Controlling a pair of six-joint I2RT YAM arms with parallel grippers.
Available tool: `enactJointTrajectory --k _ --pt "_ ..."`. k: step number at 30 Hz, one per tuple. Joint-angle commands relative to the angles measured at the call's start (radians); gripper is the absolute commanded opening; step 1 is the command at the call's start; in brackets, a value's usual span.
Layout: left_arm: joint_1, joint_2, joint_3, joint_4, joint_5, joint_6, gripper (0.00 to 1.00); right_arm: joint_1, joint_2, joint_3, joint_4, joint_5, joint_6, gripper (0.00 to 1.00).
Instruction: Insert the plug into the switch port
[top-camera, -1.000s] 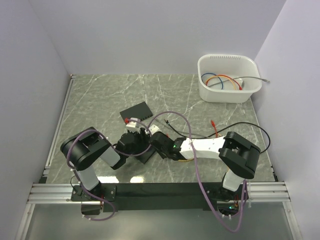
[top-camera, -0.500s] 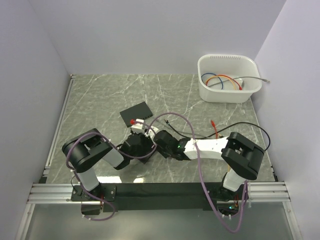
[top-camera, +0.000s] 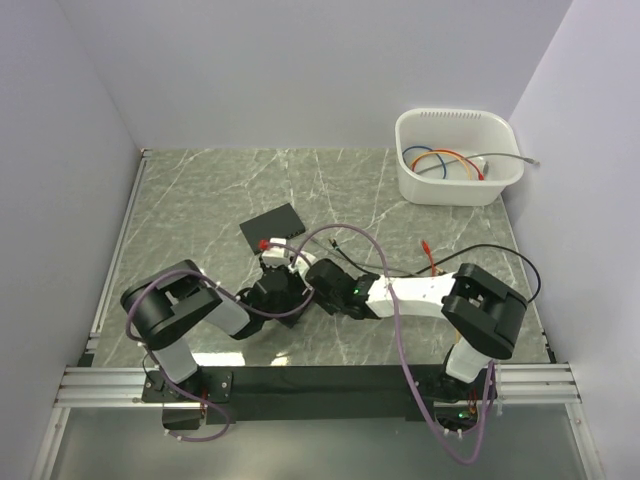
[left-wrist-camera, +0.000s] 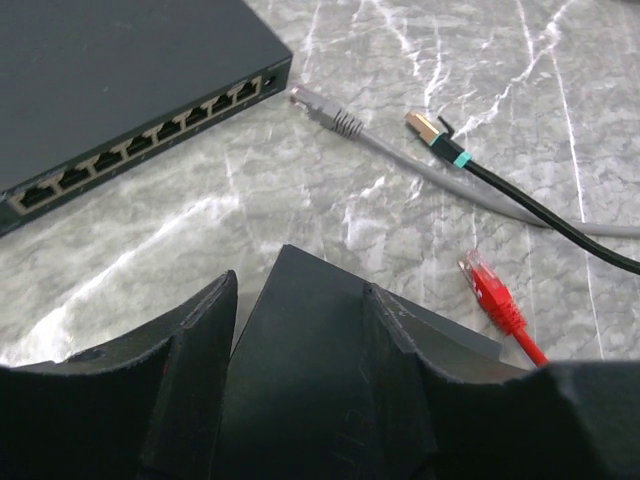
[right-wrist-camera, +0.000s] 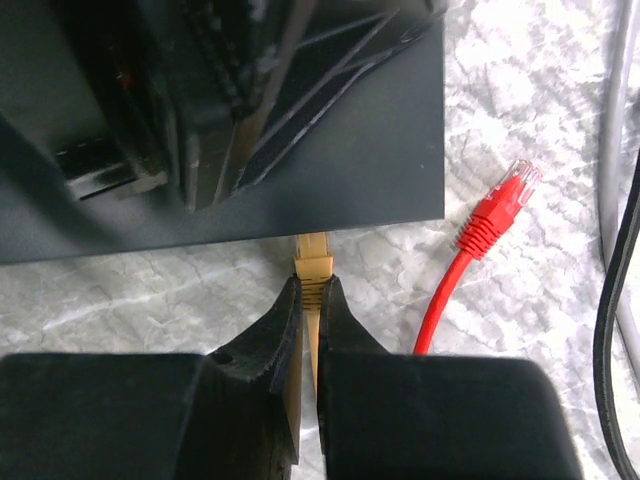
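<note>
My left gripper (left-wrist-camera: 298, 292) is shut on a small black switch (left-wrist-camera: 320, 370) and holds it at the near middle of the table (top-camera: 285, 300). In the right wrist view this switch (right-wrist-camera: 340, 150) fills the top, with the left gripper's fingers on it. My right gripper (right-wrist-camera: 309, 286) is shut on a yellow plug (right-wrist-camera: 313, 262). The plug's tip meets the switch's near side, and I cannot tell how deep it sits. In the top view my right gripper (top-camera: 312, 283) is right next to my left gripper (top-camera: 280, 290).
A second black switch (left-wrist-camera: 110, 70) with a row of ports lies flat further back (top-camera: 272, 222). Loose grey (left-wrist-camera: 325, 108), black-and-gold (left-wrist-camera: 435, 135) and red (left-wrist-camera: 490, 290) plugs lie on the marble. The red plug is right of the yellow one (right-wrist-camera: 500, 205). A white tub (top-camera: 455, 155) with cables stands back right.
Both grippers have turned a little in place with the held switch and the yellow plug. In the last half second almost nothing has moved.
</note>
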Motion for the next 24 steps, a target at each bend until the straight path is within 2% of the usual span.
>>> enactJointTrajectory --k 1,2,4,5,8,13,19,21,24 --pt "-0.244 0.009 -0.051 -0.314 0.53 -0.233 0.58 -0.022 -0.014 0.067 0.817 0.051 0.052 0.02" --pt "-0.243 -0.013 -0.053 -0.329 0.517 -0.253 0.59 -0.025 -0.032 0.035 0.82 0.071 0.066 0.09" --pt "-0.243 -0.037 -0.058 -0.38 0.47 -0.277 0.62 -0.027 -0.057 -0.022 0.816 0.106 0.123 0.18" --pt "-0.24 -0.056 -0.055 -0.4 0.453 -0.285 0.62 -0.025 -0.072 -0.075 0.808 0.135 0.141 0.28" --pt "-0.235 -0.092 -0.019 -0.533 0.376 -0.311 0.65 -0.028 -0.12 -0.137 0.754 0.163 0.2 0.39" --pt "-0.183 -0.161 0.011 -0.659 0.312 -0.308 0.74 -0.025 -0.179 -0.205 0.674 0.155 0.246 0.43" --pt "-0.037 -0.309 0.047 -0.782 0.299 -0.248 0.77 0.013 -0.27 -0.271 0.621 0.139 0.309 0.48" --pt "0.026 -0.333 0.068 -0.81 0.316 -0.209 0.78 0.045 -0.287 -0.271 0.57 0.157 0.33 0.54" --pt "0.073 -0.363 0.106 -0.848 0.319 -0.173 0.78 0.095 -0.319 -0.262 0.477 0.235 0.378 0.57"
